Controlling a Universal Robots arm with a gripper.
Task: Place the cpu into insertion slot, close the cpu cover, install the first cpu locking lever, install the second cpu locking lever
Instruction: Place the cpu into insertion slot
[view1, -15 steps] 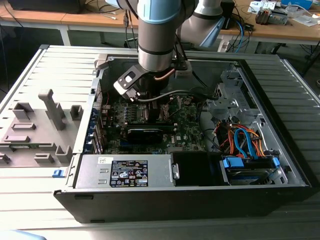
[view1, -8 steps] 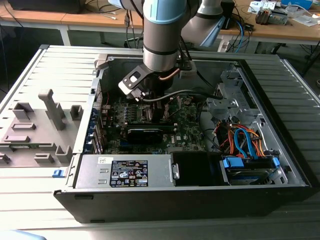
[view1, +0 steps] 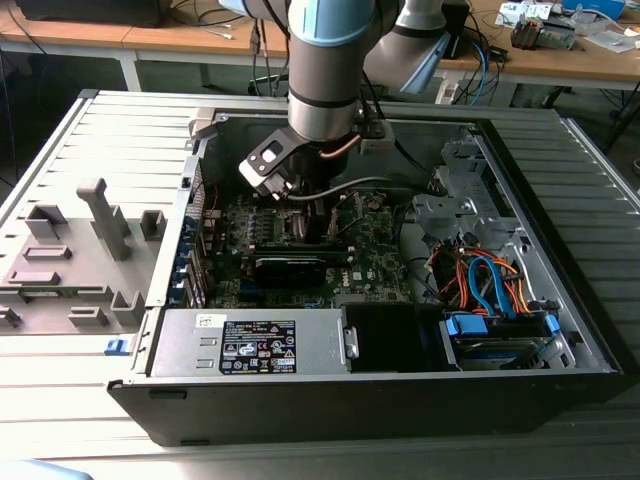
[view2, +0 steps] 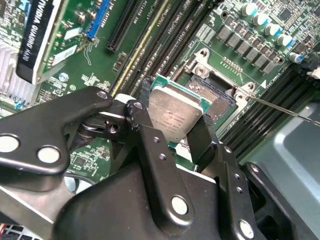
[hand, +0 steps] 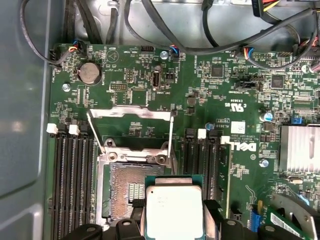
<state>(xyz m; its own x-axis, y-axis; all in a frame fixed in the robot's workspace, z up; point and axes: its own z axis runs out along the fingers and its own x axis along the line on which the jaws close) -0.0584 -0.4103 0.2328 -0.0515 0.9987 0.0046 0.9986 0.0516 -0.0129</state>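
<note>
Plainly, the gripper (view2: 172, 127) has hold of the cpu (view2: 176, 114). Its two black fingers (view2: 141, 125) press on opposite edges of the chip, and the jaws are parted only as wide as the chip itself. The silvery top faces the camera in both wrist views. The chip hangs just beside the insertion slot (hand: 125, 182), overlapping the slot's nearest corner in the first wrist view (whether it touches the socket I cannot tell). The slot lies bare, its dark centre uncovered. The cpu cover (hand: 131, 112) stands raised at the side of the slot away from the chip, with two thin locking levers (hand: 95, 131) sticking up unlatched beside it. Memory slots (hand: 75, 180) flank the socket on the green board (hand: 215, 95). In the exterior view the arm reaches down into the open computer case (view1: 350, 405).
</note>
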